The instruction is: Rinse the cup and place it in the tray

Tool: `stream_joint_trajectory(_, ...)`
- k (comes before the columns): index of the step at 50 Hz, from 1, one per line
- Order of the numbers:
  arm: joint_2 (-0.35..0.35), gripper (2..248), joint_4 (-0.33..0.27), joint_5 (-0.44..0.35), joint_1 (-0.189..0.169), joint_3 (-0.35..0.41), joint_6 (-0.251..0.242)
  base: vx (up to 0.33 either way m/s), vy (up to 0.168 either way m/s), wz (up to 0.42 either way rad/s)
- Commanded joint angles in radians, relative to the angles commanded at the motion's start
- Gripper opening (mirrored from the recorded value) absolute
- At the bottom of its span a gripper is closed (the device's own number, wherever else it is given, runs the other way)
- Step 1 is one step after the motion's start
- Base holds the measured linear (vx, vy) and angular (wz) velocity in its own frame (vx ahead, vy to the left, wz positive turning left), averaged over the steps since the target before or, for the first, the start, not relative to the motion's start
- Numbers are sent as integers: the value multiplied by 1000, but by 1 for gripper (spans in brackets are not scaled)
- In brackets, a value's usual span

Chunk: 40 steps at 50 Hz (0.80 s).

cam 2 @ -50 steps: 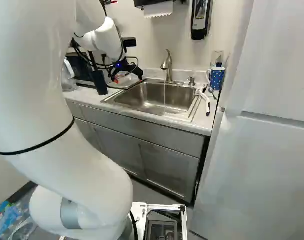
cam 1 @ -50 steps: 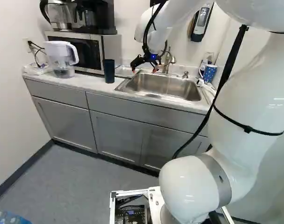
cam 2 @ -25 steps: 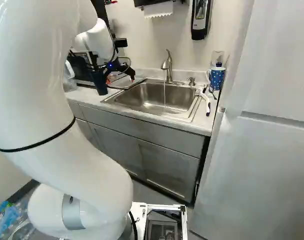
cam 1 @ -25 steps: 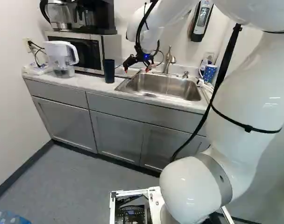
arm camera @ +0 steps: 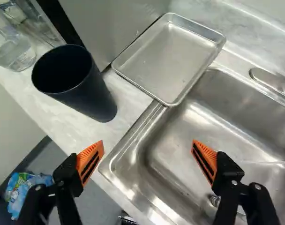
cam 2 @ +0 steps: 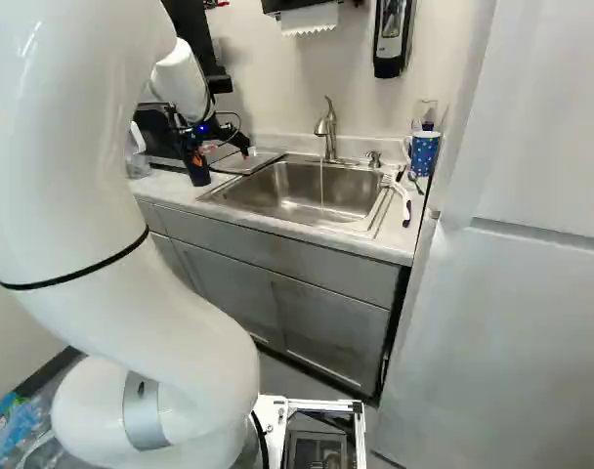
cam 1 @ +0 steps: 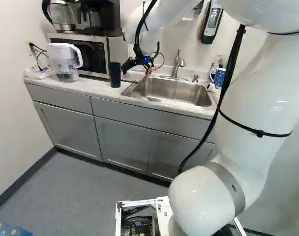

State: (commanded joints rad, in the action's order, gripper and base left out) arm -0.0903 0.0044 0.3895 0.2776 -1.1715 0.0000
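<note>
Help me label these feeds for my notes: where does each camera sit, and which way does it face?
Left base view: on the base, behind and left of the arm, looking ahead and slightly down at the sink; arm at the right, gripper beyond.
Right base view: behind and right of the arm, facing likewise; arm at the left.
Wrist view: on the wrist, looking along the open gripper, fingers showing, toward cup, tray and sink.
Shared: both base views show the faucet; all three show cup and sink.
</note>
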Motion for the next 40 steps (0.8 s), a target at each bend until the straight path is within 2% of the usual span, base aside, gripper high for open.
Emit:
stream_joint_trajectory(18, -36, 247, 0, -10, 54, -28, 0, 0, 0, 0)
stream_joint_trajectory(27, -63, 247, 0, -57, 76, -37, 0, 0, 0, 0)
stream_joint_trajectory(40, -74, 247, 0, -138, 83, -17, 0, 0, 0, 0)
